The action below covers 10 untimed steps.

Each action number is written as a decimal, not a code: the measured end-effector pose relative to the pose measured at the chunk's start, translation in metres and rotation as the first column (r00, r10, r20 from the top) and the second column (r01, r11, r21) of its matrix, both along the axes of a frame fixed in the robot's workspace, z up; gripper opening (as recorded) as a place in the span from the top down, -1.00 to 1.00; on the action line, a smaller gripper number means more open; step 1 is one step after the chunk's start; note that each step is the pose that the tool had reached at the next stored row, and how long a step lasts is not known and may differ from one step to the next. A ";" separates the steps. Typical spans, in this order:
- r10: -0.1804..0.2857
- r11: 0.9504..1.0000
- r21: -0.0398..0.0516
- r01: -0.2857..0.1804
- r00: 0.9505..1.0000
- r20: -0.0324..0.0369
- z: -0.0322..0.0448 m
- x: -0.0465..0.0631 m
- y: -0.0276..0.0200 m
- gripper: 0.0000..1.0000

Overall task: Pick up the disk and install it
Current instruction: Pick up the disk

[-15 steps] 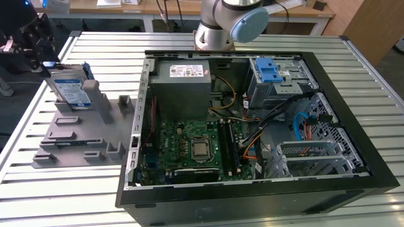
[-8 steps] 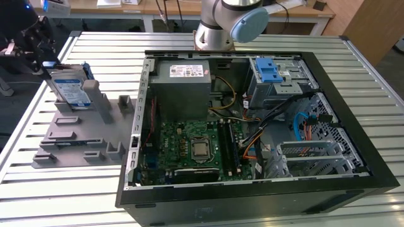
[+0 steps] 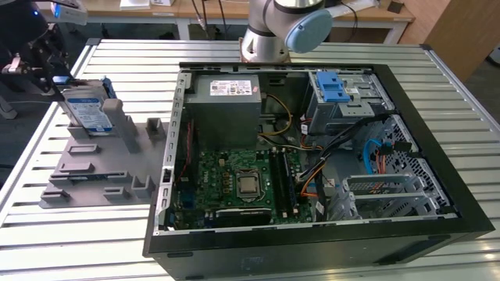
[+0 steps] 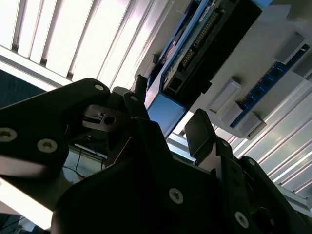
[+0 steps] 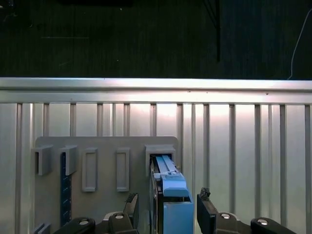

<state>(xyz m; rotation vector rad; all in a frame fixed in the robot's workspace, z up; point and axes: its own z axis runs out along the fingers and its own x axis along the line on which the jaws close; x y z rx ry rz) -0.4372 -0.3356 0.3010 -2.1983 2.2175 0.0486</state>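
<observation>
Gripper [image 5: 168,196] spread open, fingers astride the disk [image 5: 173,187], not clamped. Disk stands on edge in the grey holder [image 3: 86,170] on the counter [image 3: 70,240] — upright, I judge, so its top edge is graspable.

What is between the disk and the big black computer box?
Part of the grey holder plate with its upright blocks, seen in the exterior view. The disk stands in that plate, and the computer box sits beside it.

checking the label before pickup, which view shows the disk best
The exterior view: the disk stands upright in the grey holder, label showing. The first wrist view shows its blue rail edge-on; the second wrist view, its connector end.
</observation>
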 end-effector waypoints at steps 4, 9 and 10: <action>0.001 1.000 0.000 -0.001 1.000 0.000 -0.0033 0.000 0.0009 -0.18; 0.001 1.000 0.000 -0.001 1.000 0.000 -0.0074 0.000 0.0021 -0.18; 0.001 1.000 0.000 -0.001 1.000 0.000 -0.0083 0.000 0.0022 -0.18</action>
